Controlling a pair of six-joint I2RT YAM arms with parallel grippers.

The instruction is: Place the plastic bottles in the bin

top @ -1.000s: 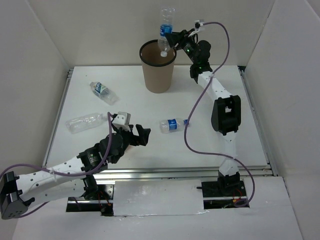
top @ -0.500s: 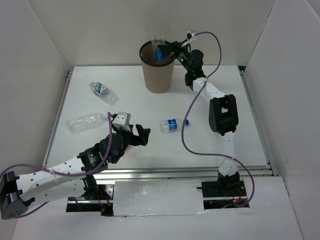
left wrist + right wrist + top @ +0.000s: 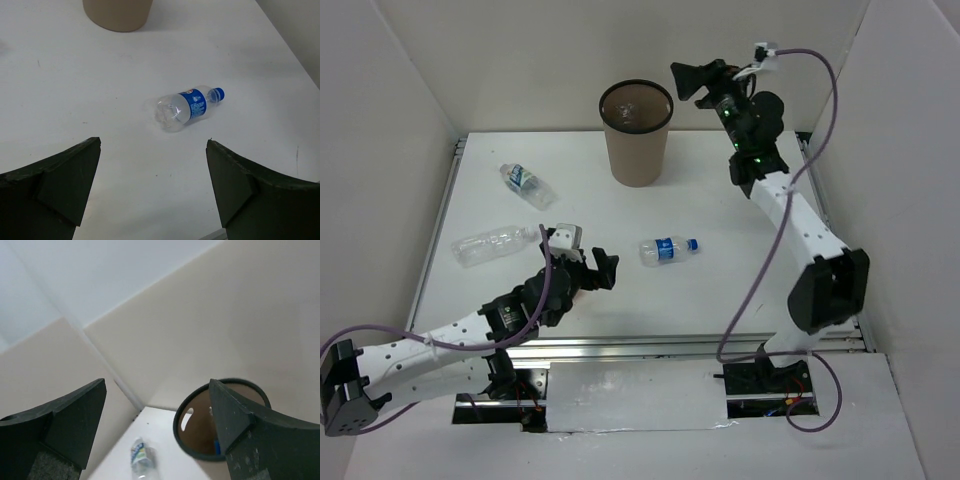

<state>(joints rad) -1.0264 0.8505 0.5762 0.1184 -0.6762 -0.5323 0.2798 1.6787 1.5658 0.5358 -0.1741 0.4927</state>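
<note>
Pulling back from the bin, the right pincer is hanging wide and empty beside its black rim, the dropped bottle lying inside. Left pincer is gaping wide, a clear blue-labelled bottle lying just ahead.

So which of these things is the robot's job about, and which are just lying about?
Job: brown bin; middle blue-labelled bottle; far-left blue-labelled bottle; bare clear bottle.
Just there: purple cables; white side walls.
</note>
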